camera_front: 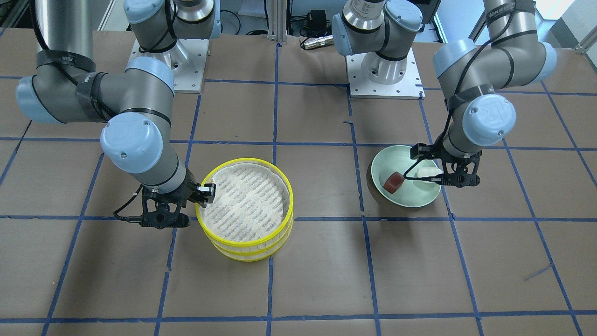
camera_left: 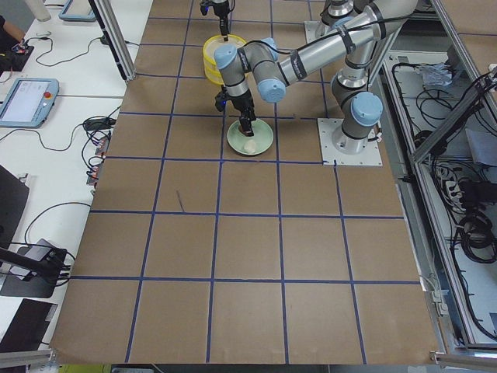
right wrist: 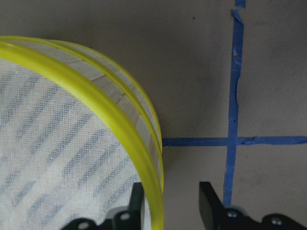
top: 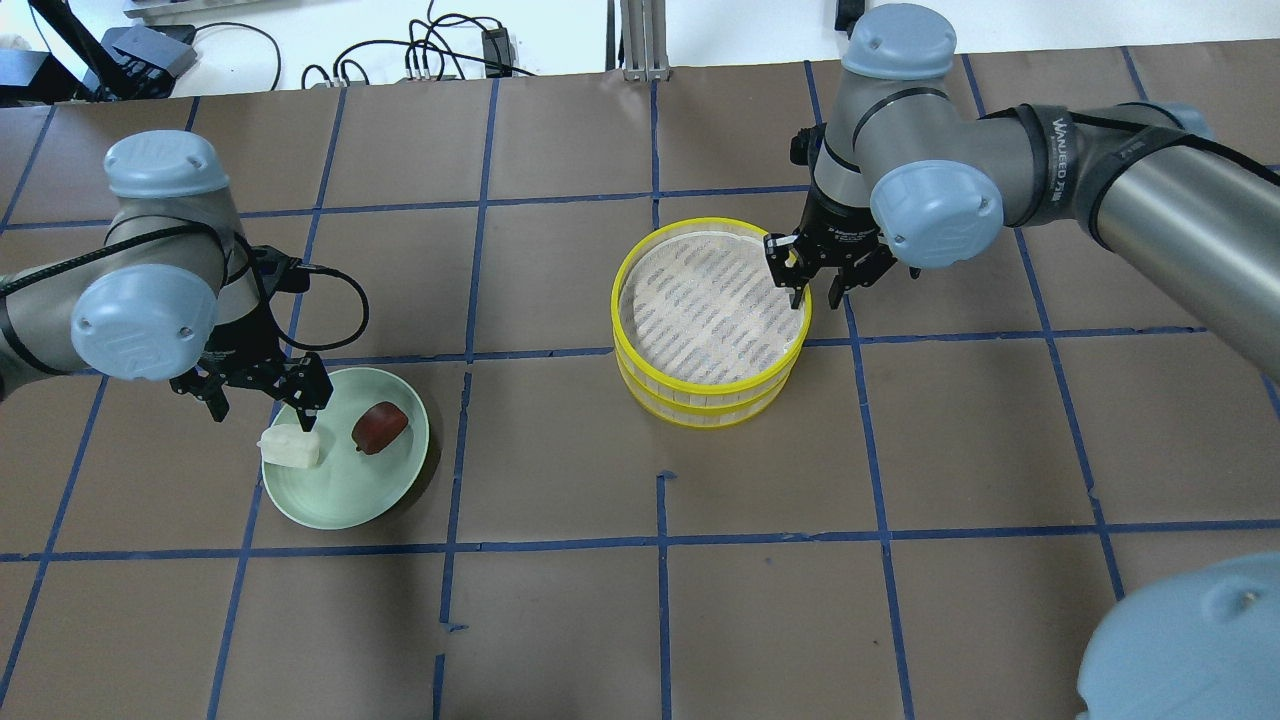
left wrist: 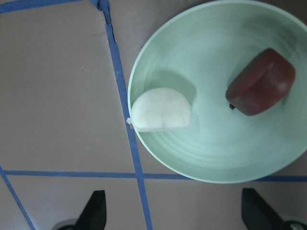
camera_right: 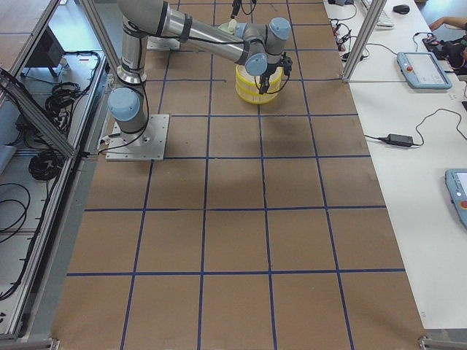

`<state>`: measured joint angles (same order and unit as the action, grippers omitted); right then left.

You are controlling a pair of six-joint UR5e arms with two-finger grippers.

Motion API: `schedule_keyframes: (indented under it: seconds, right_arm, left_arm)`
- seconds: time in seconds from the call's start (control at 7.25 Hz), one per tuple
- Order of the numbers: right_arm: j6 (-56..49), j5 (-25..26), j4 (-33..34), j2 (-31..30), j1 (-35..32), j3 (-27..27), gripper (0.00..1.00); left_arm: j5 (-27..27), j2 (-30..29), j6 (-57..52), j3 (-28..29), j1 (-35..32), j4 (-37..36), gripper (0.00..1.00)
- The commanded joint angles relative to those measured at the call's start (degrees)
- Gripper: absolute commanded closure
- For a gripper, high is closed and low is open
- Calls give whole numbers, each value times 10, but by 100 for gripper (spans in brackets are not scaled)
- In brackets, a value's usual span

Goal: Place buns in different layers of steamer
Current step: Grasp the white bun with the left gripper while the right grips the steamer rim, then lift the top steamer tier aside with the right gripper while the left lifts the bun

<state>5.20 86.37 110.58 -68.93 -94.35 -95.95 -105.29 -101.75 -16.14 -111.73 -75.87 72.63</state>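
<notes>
White bun (left wrist: 161,110), brown bun (left wrist: 261,82) on plate (left wrist: 216,153); L fingers (left wrist: 96,208) apart above; wrist cam: R fingers (right wrist: 211,201) apart astride steamer (right wrist: 112,108) rim.

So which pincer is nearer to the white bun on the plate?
Left. The left pincer hangs open close by the white bun, at the edge of the plate. The right pincer is far off, straddling the rim of the top steamer layer.

One bun (top: 290,447) beside the other bun (top: 379,427) in the plate (top: 340,497), steamer (top: 700,384) well to their right.
</notes>
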Motion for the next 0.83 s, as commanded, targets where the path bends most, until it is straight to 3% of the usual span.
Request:
schedule_keyframes:
  seconds: [0.0,0.28,0.55,0.69]
  right_arm:
    - [3,0,-6,-1,0,0,82]
    - [6,0,-20,-13,1,1,88]
    - [-35,5,-47,-43,31,27,90]
    - [-97,1,-72,-43,84,36,90]
  left_arm:
    - [1,-60,1,0,2,-42,2]
    - [0,-68,1,-1,2,-49,6]
    - [-2,-60,-1,-10,3,-47,34]
    - [-2,-57,0,-9,4,-43,87]
